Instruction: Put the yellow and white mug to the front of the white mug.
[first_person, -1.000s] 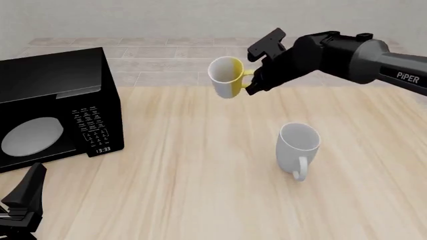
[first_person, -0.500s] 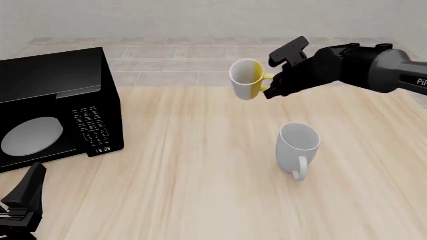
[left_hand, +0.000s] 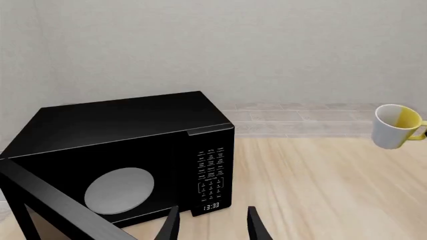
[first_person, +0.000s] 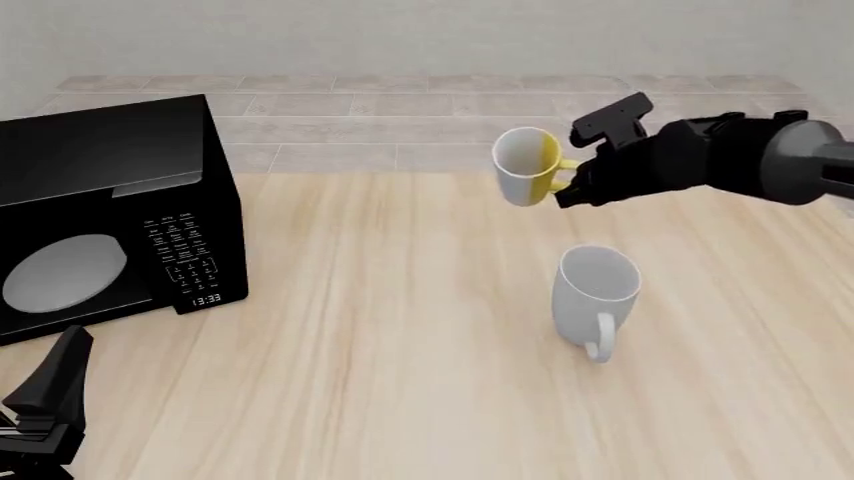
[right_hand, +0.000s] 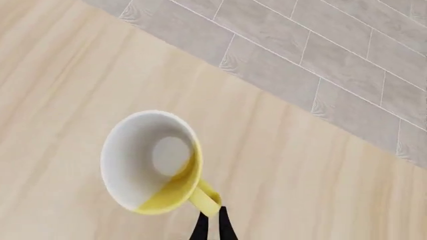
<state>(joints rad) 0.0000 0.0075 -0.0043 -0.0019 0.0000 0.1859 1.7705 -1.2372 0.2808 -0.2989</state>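
Small yellow-and-white mug (first_person: 527, 166) shifted rightward, airborne upper centre-right of front view, handle clamped by black right gripper (first_person: 571, 180). Idle black left gripper (left_hand: 212, 225) apart. Thin handle pinch risks swing, clipping large plain white mug (first_person: 597, 295).

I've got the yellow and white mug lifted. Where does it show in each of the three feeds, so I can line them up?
Front view: yellow and white mug held in the air by its handle in the right gripper, beyond the white mug.
Left wrist view: yellow and white mug at the frame's edge, past the microwave.
Right wrist view: yellow and white mug seen into its opening.
Shared landmark: the wooden table.
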